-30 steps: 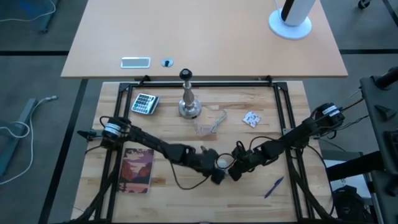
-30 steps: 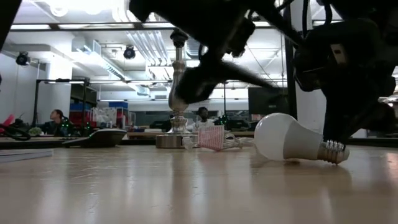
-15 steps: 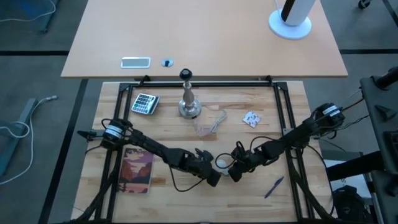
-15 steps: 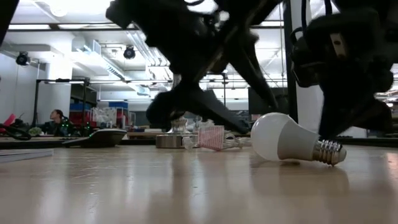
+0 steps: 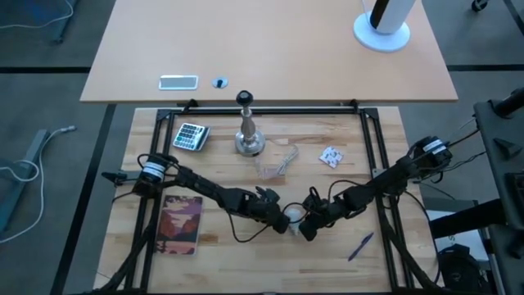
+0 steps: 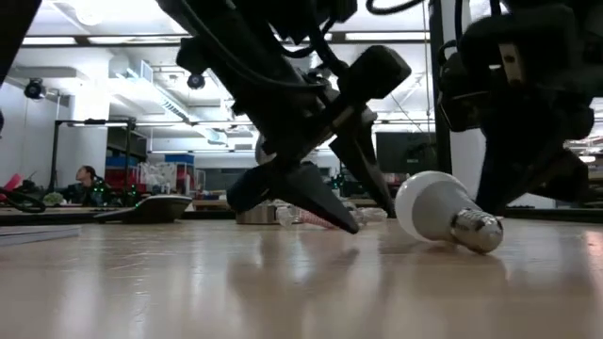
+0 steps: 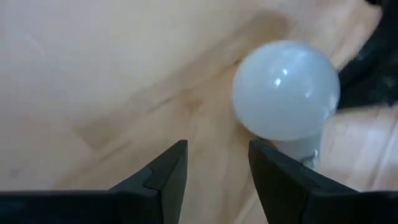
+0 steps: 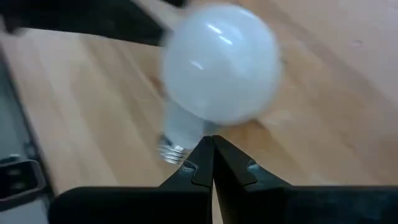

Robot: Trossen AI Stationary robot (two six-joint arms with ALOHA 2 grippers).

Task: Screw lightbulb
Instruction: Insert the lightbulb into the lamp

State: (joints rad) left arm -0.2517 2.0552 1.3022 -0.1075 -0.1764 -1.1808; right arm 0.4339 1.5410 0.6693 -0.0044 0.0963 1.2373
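Flanking one lightbulb [image 5: 292, 215]: two pincers.

The lightbulb [image 6: 435, 211] lies on its side on the wooden tabletop — a small frosted white globe narrowing to a short grey threaded screw base. In the low view the globe sits slightly raised and the base dips toward the table. From above it shows as a small white spot [image 5: 293, 215] near the front middle of the table — nothing is gripping it.
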